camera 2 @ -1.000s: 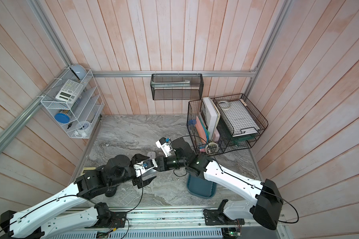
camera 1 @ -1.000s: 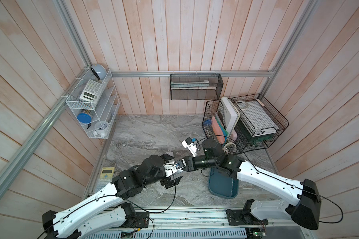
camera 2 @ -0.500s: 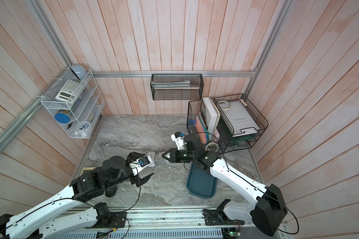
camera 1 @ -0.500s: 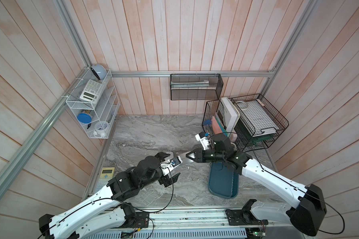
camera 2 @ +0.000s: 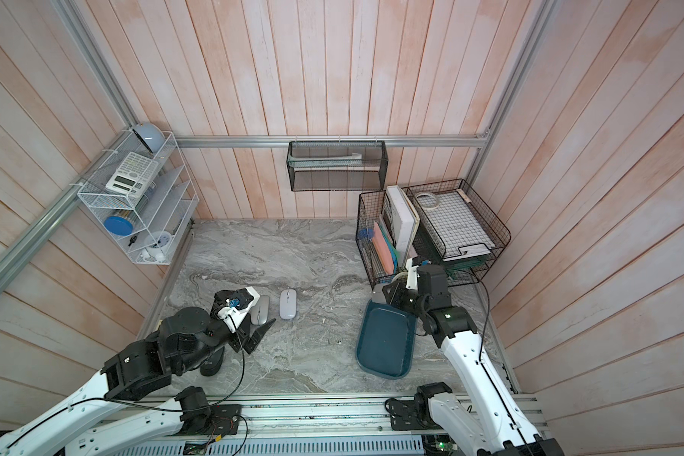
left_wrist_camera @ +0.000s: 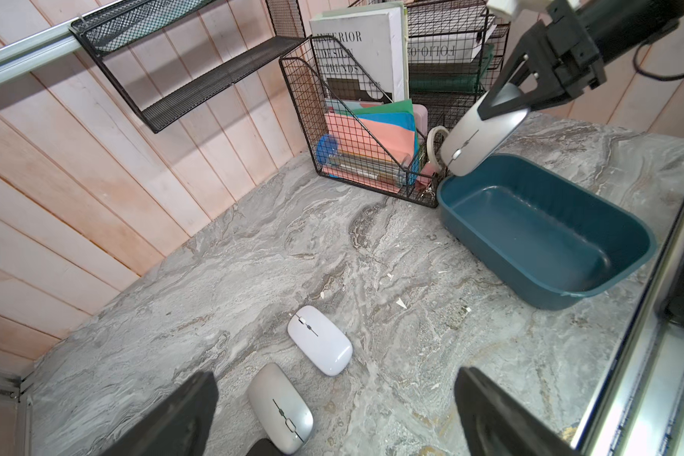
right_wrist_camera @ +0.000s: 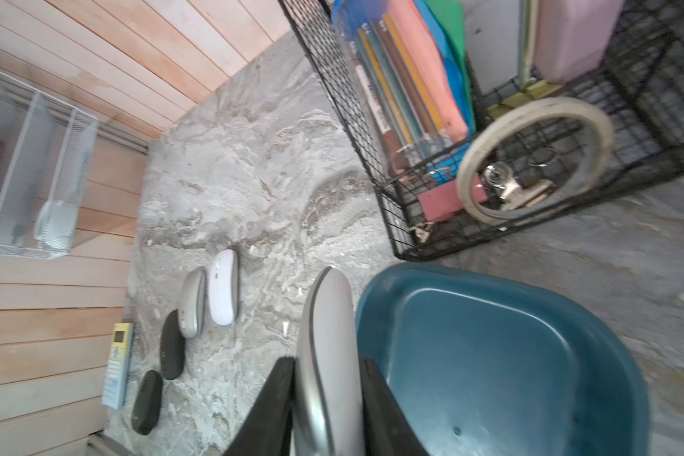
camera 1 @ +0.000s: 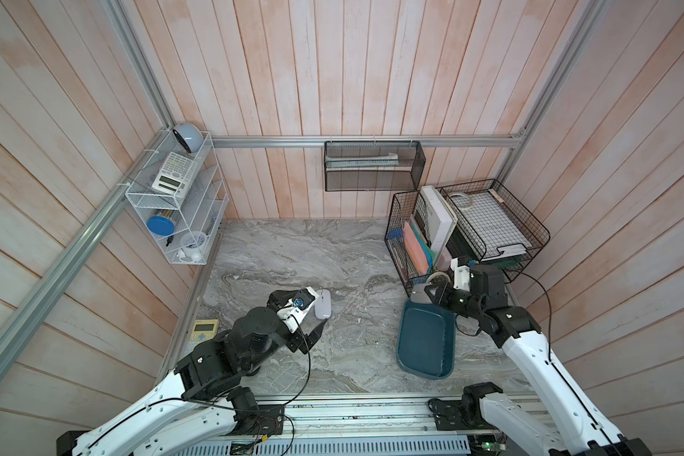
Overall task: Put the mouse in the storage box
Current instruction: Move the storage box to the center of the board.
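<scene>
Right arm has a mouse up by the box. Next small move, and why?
Probably carry the mouse further over the box before opening. The right gripper is shut on it; it hangs tilted above the box's end rim beside the wire basket, not clearly over the floor. Dropped here, it might catch the rim.

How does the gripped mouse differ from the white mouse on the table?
The held mouse is silver-grey; the white mouse is white. The held mouse hangs tilted, nose down, by the storage box, clamped in the right gripper; the white mouse lies flat on the table. Both are slim with scroll wheels.
</scene>
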